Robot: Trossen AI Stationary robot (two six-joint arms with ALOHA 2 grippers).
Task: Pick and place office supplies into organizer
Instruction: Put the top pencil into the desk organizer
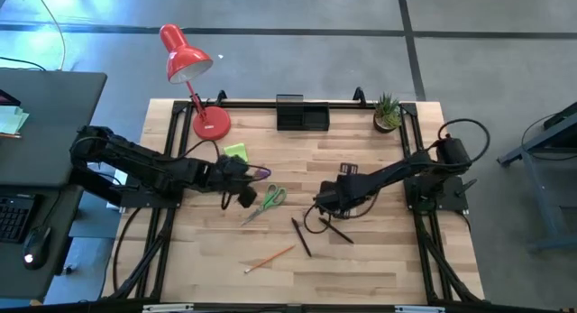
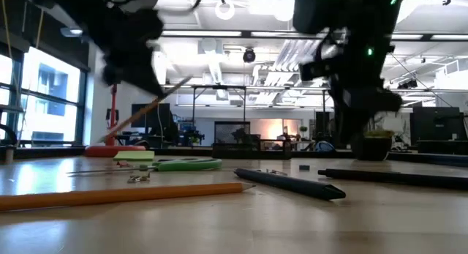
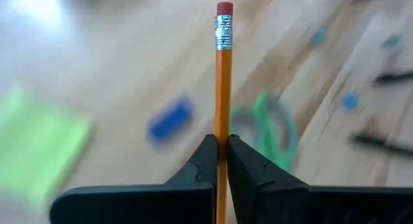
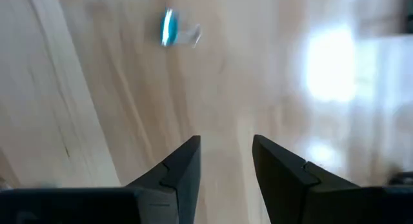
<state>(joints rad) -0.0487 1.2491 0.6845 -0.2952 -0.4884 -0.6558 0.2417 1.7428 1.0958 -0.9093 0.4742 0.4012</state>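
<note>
My left gripper [image 3: 222,143] is shut on an orange pencil [image 3: 223,75] above the table's left middle [image 1: 242,191]. In the low view that pencil [image 2: 150,107] slants in the air. Below lie green-handled scissors [image 1: 268,200], a lime-green sticky-note pad [image 1: 235,152] and a small purple block [image 3: 170,119]. A second pencil [image 1: 269,257] and two dark pens [image 1: 300,236] [image 1: 335,230] lie flat nearer the front. The black organizer [image 1: 302,115] stands at the far edge. My right gripper [image 4: 226,146] is open over bare wood at mid-table [image 1: 321,205]. My left gripper pinches the pencil's orange shaft [image 3: 222,124] between its two fingers. The shaft runs on past the fingertips, with the metal band and red eraser [image 3: 224,9] at the free end. The pencil is lifted clear of the table and tilted.
A red desk lamp [image 1: 194,78] stands at the far left of the table and a small potted plant [image 1: 388,113] at the far right, either side of the organizer. Black rails [image 1: 167,151] run along the table's sides. Bare wood lies at the front.
</note>
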